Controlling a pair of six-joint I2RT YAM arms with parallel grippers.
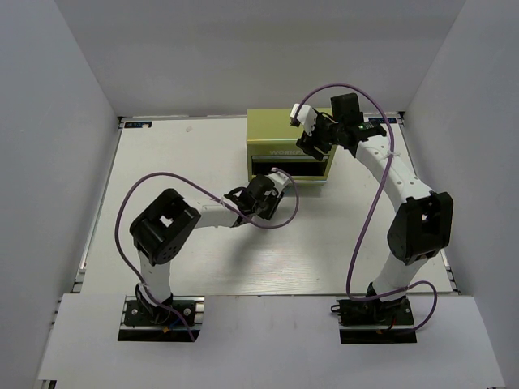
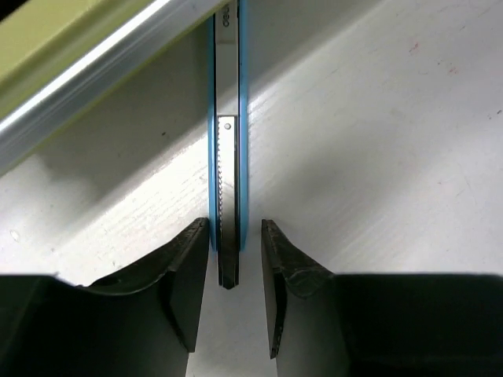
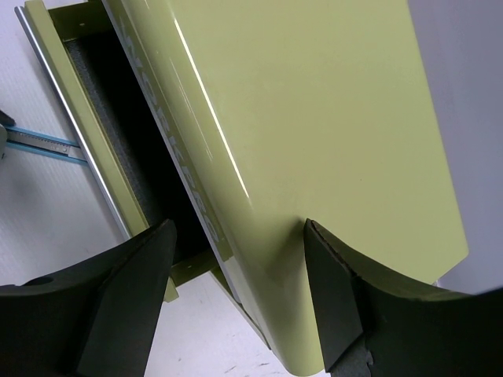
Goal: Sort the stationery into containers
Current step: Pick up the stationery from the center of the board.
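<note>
The yellow-green chest (image 1: 276,130) stands at the table's far middle with a low drawer (image 1: 289,168) pulled open; the drawer's dark inside shows in the right wrist view (image 3: 118,102). A pale blue-silver utility knife lies on the table, its far end at the drawer's silver rim (image 2: 86,75); it also shows in the right wrist view (image 3: 43,143). My left gripper (image 2: 233,228) is open around the knife's near end, with a gap at the right finger. My right gripper (image 3: 240,232) is open wide, straddling the chest's (image 3: 314,102) top front edge. The other stationery is out of view.
White walls close the table in on the left, back and right. The chest sits near the back wall. Purple cables (image 1: 357,243) loop beside both arms. The white tabletop (image 1: 186,154) lies left of the chest.
</note>
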